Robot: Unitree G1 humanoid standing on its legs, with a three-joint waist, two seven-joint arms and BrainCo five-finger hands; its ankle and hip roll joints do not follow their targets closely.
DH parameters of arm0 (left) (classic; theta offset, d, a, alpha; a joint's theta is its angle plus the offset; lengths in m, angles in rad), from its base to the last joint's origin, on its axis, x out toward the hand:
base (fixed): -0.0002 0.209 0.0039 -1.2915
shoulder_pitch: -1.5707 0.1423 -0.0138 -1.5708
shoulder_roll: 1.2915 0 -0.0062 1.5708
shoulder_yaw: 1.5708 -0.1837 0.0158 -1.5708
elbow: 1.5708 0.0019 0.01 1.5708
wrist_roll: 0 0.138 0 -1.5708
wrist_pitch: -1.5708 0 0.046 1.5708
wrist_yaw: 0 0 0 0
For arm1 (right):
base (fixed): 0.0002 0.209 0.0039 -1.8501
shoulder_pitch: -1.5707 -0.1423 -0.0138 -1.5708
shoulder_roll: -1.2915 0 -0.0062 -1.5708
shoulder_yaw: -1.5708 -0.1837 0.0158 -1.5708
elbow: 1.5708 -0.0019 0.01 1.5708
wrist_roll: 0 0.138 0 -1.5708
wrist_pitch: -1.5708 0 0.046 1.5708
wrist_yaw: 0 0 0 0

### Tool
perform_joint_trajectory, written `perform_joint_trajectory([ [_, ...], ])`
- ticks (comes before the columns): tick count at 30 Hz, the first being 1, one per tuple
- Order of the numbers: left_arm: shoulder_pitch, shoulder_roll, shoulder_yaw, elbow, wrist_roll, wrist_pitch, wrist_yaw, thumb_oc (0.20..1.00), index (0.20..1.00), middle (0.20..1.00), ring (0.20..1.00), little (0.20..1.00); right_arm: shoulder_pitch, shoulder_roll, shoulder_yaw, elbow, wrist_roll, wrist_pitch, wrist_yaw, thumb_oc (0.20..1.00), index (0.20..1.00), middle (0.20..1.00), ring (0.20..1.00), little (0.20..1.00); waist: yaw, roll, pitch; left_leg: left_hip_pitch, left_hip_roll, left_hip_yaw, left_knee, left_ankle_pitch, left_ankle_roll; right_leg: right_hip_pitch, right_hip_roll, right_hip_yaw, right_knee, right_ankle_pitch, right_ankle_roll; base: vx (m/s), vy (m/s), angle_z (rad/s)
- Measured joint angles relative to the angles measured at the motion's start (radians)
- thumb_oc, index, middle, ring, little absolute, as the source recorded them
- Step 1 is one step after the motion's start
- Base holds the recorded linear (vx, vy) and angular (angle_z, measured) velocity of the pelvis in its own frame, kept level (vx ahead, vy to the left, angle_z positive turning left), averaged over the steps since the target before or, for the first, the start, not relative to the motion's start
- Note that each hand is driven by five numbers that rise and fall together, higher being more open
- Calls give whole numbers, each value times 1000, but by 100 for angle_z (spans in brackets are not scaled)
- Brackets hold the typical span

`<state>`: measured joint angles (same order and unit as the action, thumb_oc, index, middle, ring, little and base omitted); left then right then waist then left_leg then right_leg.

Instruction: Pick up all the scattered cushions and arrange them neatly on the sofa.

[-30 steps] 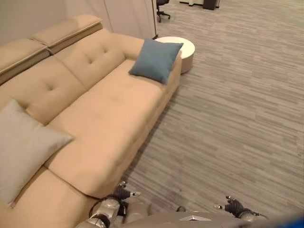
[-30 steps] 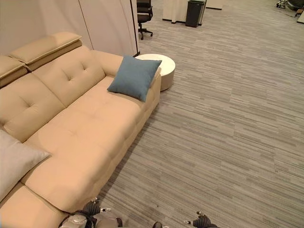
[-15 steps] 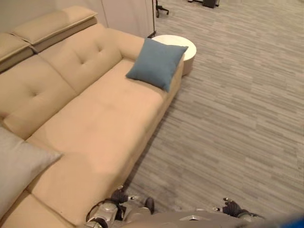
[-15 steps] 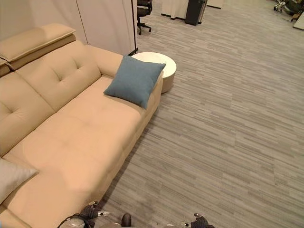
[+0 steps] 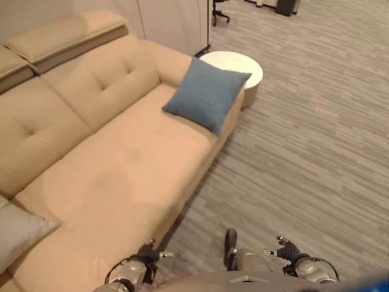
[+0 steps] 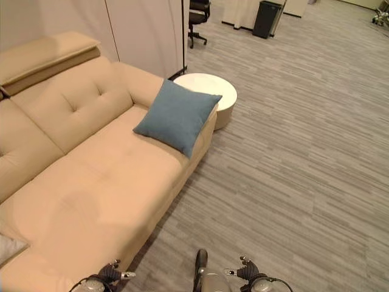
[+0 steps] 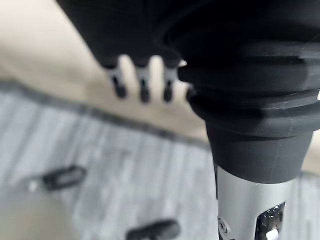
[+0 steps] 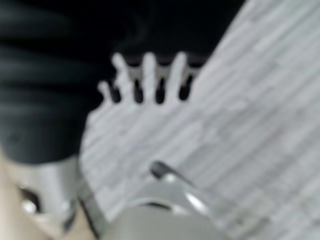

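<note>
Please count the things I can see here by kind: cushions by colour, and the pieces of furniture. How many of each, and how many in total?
Blue cushion, leaning at the far end of the sofa: 1
Grey cushion, at the near end of the seat: 1
Beige sofa: 1
Round white table beside the sofa: 1
Office chair in the background: 1
Dark bin in the background: 1
Total: 6

Beige sofa [image 5: 115,182], blue cushion [image 5: 208,94] against its armrest, grey cushion [image 5: 18,234] on seat's near end
</note>
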<state>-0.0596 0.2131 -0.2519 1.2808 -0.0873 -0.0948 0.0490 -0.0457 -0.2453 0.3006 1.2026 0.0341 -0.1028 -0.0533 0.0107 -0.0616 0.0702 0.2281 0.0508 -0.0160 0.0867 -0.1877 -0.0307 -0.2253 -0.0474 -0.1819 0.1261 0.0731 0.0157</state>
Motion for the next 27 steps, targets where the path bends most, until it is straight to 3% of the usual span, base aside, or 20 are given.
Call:
perform_joint_trajectory([
  [1, 5, -4, 22, 1, -1, -1, 1, 1000, 1000, 1000, 1000, 1000, 2, -1, -1, -2, 2, -1, 1, 1000, 1000, 1000, 1000, 1000, 5, 4, -11, -39, 22, -22, 125, 26, -42, 63, 19, -16, -37, -13, -44, 123, -252, 27],
  [2, 3, -4, 22, 1, -2, -1, 1, 1000, 1000, 1000, 1000, 1000, 11, -1, -2, -7, 3, -1, 1, 1000, 1000, 1000, 1000, 1000, 0, -2, -16, -68, 21, -34, 194, 39, -63, 88, 15, -30, -58, -15, -46, 89, -251, 53],
  [3, -9, -4, 22, 0, -6, -1, 1, 1000, 1000, 1000, 1000, 1000, 21, 0, 3, -7, 13, -2, 0, 1000, 1000, 1000, 1000, 1000, -6, -24, -17, -165, 13, -15, 372, 81, -107, 122, 4, -54, -88, -11, -70, 61, -166, 46],
  [5, -18, -9, 20, -6, -11, -7, 1, 1000, 1000, 1000, 1000, 1000, 25, -4, 18, 2, 13, -2, 0, 1000, 1000, 1000, 1000, 1000, 11, -35, -14, -251, 19, 15, 498, 82, -105, 158, 16, -57, -129, -32, -128, 109, -190, 22],
  [6, -25, -12, 18, -8, -14, -6, 0, 1000, 1000, 1000, 1000, 1000, 23, -2, 27, 15, 13, -1, 1, 1000, 1000, 1000, 1000, 1000, 6, -39, -14, -285, 17, 33, 503, 75, -95, 181, 21, -69, -154, -18, -128, 188, -127, 6],
  [8, -35, -13, 15, -10, -19, -6, 1, 1000, 1000, 1000, 1000, 1000, 21, 1, 37, 14, 13, -2, 0, 1000, 1000, 1000, 1000, 1000, 1, -48, -6, -334, 1, 48, 420, 71, -88, 213, 24, -88, -188, -30, -127, 197, -78, 23],
  [10, -40, -10, 17, -11, -20, -7, 0, 1000, 1000, 1000, 1000, 1000, 27, 1, 43, 15, 14, -1, 1, 1000, 1000, 1000, 1000, 1000, 1, -57, 3, -347, 1, 123, 245, 77, -65, 242, 25, -107, -223, -33, -120, 181, -21, 36],
  [12, -45, -9, 19, -22, -20, -9, 1, 1000, 1000, 1000, 1000, 1000, 31, 0, 42, 16, 13, -1, 0, 1000, 1000, 1000, 1000, 1000, 8, -59, 11, -371, -3, 148, 129, 109, -53, 251, 33, -115, -224, -46, -116, 255, -3, 21],
  [13, -53, -10, 20, -27, -21, -9, 1, 1000, 1000, 1000, 1000, 1000, 30, -1, 41, 16, 13, -1, -1, 1000, 1000, 1000, 1000, 1000, 10, -50, 21, -379, -7, 145, 58, 152, -61, 262, 44, -116, -224, -62, -116, 160, 10, 2],
  [15, -48, -11, 22, -33, -23, -10, 1, 1000, 1000, 1000, 1000, 1000, 23, -2, 41, 17, 13, -1, -2, 1000, 1000, 1000, 1000, 1000, 28, -36, 32, -387, -11, 143, 13, 197, -66, 280, 55, -104, -223, -72, -119, 220, 39, -24],
  [17, -31, -13, 25, -40, -22, -9, 1, 1000, 1000, 1000, 1000, 1000, 29, -6, 36, 19, 12, -2, -1, 1000, 1000, 1000, 1000, 1000, 37, 4, 22, -371, -13, 142, 0, 241, -51, 306, 76, -80, -218, -90, -95, 275, 72, -42],
  [18, -19, -15, 28, -38, -24, -9, 1, 1000, 1000, 1000, 1000, 1000, 29, -9, 36, 24, 12, -2, -2, 1000, 1000, 1000, 1000, 1000, 36, 24, 13, -360, -9, 128, -4, 236, -1, 314, 86, -73, -212, -102, -89, 262, 91, -19],
  [20, -4, -5, 42, -25, -30, -5, 1, 1000, 1000, 1000, 1000, 1000, 35, 2, 39, 39, 11, -1, 1, 1000, 1000, 1000, 1000, 1000, 39, 16, 9, -308, -35, 130, -36, 223, 31, 318, 53, -61, -149, -156, -52, 267, 112, -9],
  [23, 20, 3, 42, -20, -48, -1, 1, 1000, 1000, 1000, 1000, 1000, 35, 3, 34, 31, 10, -2, 1, 1000, 1000, 1000, 1000, 1000, 53, 10, 3, -261, -65, 164, -57, 203, 80, 253, -12, -49, 80, -260, 11, 183, 130, -12],
  [26, 17, 7, 35, -18, -48, 4, 0, 1000, 1000, 1000, 1000, 1000, 0, 3, 34, 24, 10, -2, 2, 1000, 1000, 1000, 1000, 1000, 56, 11, 13, -226, -77, 168, -73, 188, 100, 103, -67, -40, 432, -275, 69, 150, 63, -2],
  [27, 12, 13, 16, -19, -48, 4, 1, 1000, 1000, 1000, 1000, 1000, 1, 4, 35, 7, 10, -2, 2, 1000, 1000, 1000, 1000, 1000, 49, 8, 17, -203, -87, 148, -82, 169, 122, 45, -94, -32, 554, -273, 97, 229, 12, 44],
])
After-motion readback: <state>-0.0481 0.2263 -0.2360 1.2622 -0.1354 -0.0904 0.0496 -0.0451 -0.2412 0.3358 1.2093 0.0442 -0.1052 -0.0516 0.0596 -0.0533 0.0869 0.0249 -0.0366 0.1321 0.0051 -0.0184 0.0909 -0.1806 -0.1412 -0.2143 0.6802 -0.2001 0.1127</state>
